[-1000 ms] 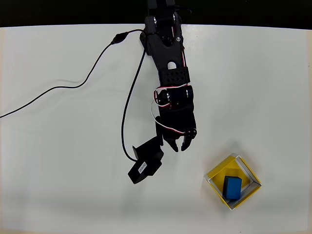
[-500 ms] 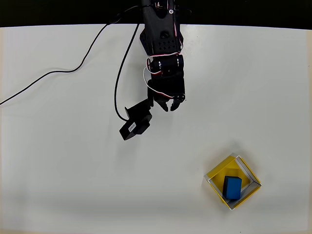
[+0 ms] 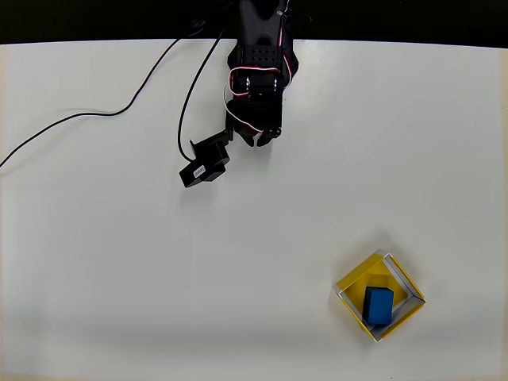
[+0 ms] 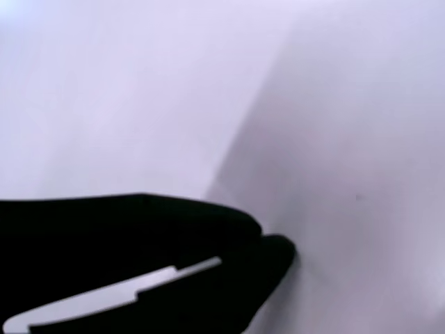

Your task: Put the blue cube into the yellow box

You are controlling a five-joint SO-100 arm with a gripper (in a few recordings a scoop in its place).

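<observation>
The blue cube (image 3: 379, 305) lies inside the yellow box (image 3: 399, 279) at the lower right of the overhead view. My black gripper (image 3: 260, 142) is near the top centre, far up and to the left of the box. Its fingers are shut with nothing between them. In the wrist view the gripper (image 4: 268, 245) shows as a dark closed shape over bare white table.
In the overhead view, the wrist camera module (image 3: 203, 162) sticks out to the left of the gripper. A black cable (image 3: 95, 115) trails across the upper left of the white table (image 3: 159, 286). The table's far edge runs along the top.
The arm has folded back toward the top edge, carrying the shut gripper down and away from the box. The cube has stayed in the box.
</observation>
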